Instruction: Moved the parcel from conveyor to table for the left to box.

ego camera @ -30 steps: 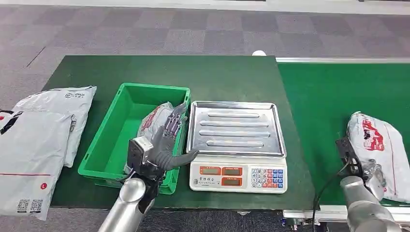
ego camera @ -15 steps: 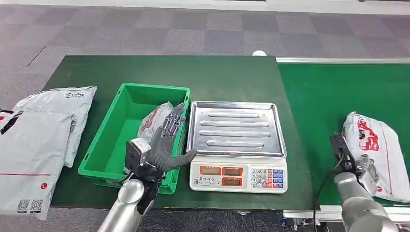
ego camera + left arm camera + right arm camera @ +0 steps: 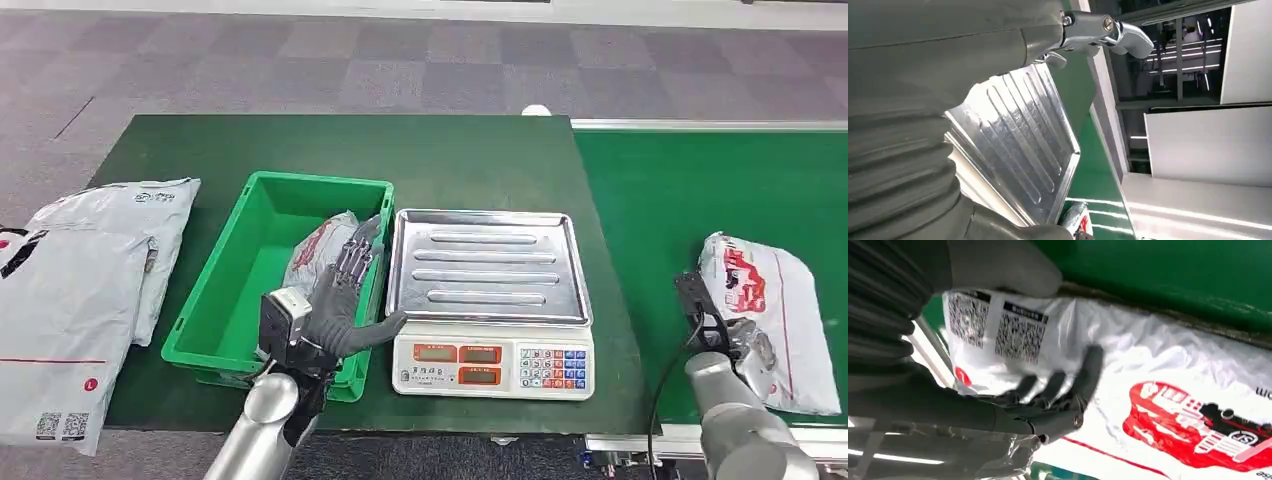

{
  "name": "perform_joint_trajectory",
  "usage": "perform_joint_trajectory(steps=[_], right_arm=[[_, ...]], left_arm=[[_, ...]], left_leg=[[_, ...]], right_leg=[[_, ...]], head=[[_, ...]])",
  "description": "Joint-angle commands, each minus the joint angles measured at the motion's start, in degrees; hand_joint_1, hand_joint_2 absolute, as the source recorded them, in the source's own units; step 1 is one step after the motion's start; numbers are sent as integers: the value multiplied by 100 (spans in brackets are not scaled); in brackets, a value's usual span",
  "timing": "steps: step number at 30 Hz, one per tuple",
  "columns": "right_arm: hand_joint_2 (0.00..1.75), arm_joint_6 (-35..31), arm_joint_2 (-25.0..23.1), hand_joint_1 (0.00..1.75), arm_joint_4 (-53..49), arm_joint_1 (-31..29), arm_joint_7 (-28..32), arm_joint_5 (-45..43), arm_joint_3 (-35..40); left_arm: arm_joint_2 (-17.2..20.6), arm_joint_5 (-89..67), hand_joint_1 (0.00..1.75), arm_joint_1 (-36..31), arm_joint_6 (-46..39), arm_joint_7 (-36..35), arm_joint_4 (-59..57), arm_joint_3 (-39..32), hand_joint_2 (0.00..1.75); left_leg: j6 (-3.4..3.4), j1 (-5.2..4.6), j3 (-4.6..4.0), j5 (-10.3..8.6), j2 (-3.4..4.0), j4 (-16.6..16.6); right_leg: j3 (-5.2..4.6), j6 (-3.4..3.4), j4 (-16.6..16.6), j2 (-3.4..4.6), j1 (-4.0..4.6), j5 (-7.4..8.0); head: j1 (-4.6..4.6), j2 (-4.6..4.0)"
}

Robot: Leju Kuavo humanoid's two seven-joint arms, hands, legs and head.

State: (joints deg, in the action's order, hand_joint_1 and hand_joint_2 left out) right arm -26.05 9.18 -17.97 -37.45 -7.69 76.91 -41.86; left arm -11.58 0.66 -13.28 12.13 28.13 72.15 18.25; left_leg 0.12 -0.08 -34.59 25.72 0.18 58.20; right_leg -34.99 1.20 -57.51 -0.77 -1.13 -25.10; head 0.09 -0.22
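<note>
Parcel (image 3: 775, 310) at lower right lies under your right hand (image 3: 745, 345), fingers spread, ungripped: close, then lift tableward.

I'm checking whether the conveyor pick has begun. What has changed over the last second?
The parcel on the conveyor and the right hand on it have together shifted a little toward the scale; the hand's fingers lie spread on the wrapper. The left hand stays at the green box, and the box's parcel and the mailers beside it have not moved.
</note>
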Motion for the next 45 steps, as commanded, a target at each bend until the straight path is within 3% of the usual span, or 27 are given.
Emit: perform_joint_trajectory(steps=[1,12,16,17,18,19,21,22,25,35,37,38,39,40,42,45], right_arm=[[175,147,-107,175,289,-217,98,-87,51],[175,409,-46,175,291,-189,162,-127,90],[175,139,-81,175,194,-243,856,-594,-118],[175,-245,-108,49,112,-282,1354,-833,-193],[175,-457,-120,0,49,-349,1721,-1012,-229],[175,-1027,-203,0,-191,-358,2194,-1231,-292],[175,-1130,-205,0,-224,-403,2312,-1323,-292],[175,-1395,-278,0,-566,-365,2942,-1769,-314],[175,-1395,-466,0,-1196,-237,3330,-1909,-405],[175,-1395,-592,0,-1572,-124,3469,-1832,-532],[175,-1395,-509,0,-1308,-133,2912,-1245,-501],[175,-1320,-215,0,-433,-263,1820,-628,-140],[175,-454,10,0,89,-324,650,-136,247],[175,461,78,0,149,-271,93,-27,390],[175,1298,144,0,209,-129,-255,41,534],[175,1452,122,0,227,-100,-321,35,555]], left_arm=[[165,-47,0,-107,-17,-5,-268,-15,175],[140,-57,0,-152,-30,18,-321,-6,175],[153,-72,0,-103,-53,40,-301,-17,175],[150,-75,0,-89,-68,47,-285,-26,175],[153,-77,0,-70,-79,52,-262,-29,175],[152,-78,0,-53,-86,53,-230,-30,175],[145,-78,0,-41,-90,53,-212,-24,175],[142,-79,0,-44,-110,53,-208,-7,175],[137,-86,0,-82,-135,57,-250,13,175],[134,-97,0,-102,-140,68,-266,28,175],[142,-99,0,-109,-153,68,-271,38,175],[164,-100,0,-122,-166,68,-282,43,175],[200,-110,0,-172,-140,64,-341,67,175],[220,-103,0,-256,-61,76,-443,89,175],[203,-106,0,-395,14,109,-648,87,175],[179,-120,0,-403,14,113,-690,64,175]], left_leg=[[-5,4,15,4,14,-6],[-4,4,11,3,9,-4],[-4,4,13,3,8,-6],[-3,1,12,2,10,-6],[-5,2,20,3,14,-10],[-4,-1,10,2,15,-5],[-4,-2,8,3,20,-5],[-6,-1,17,4,27,-10],[-5,1,12,4,17,-6],[-6,6,19,3,9,-10],[-6,7,22,3,10,-11],[-5,3,19,2,7,-10],[-7,10,29,2,10,-16],[-4,5,19,1,6,-10],[-4,9,18,2,5,-6],[-5,8,27,-5,-12,-17]], right_leg=[[10,-7,7,19,4,2],[8,-7,7,13,4,1],[10,-8,8,13,4,1],[7,-6,6,14,1,1],[13,-9,10,20,2,2],[2,-6,3,19,-1,2],[-1,-7,2,25,-2,3],[5,-10,6,33,-1,4],[4,-9,5,22,2,2],[15,-11,12,16,6,1],[18,-11,14,17,7,2],[13,-8,10,13,2,1],[26,-12,22,17,10,4],[15,-8,12,12,5,2],[17,-7,13,11,9,2],[29,-9,23,-5,8,3]], head=[[0,0],[0,0],[0,0],[0,0],[0,0],[-2,0],[-2,0],[0,0],[0,0],[-2,0],[-2,0],[0,0],[0,0],[-2,0],[-2,0],[0,0]])
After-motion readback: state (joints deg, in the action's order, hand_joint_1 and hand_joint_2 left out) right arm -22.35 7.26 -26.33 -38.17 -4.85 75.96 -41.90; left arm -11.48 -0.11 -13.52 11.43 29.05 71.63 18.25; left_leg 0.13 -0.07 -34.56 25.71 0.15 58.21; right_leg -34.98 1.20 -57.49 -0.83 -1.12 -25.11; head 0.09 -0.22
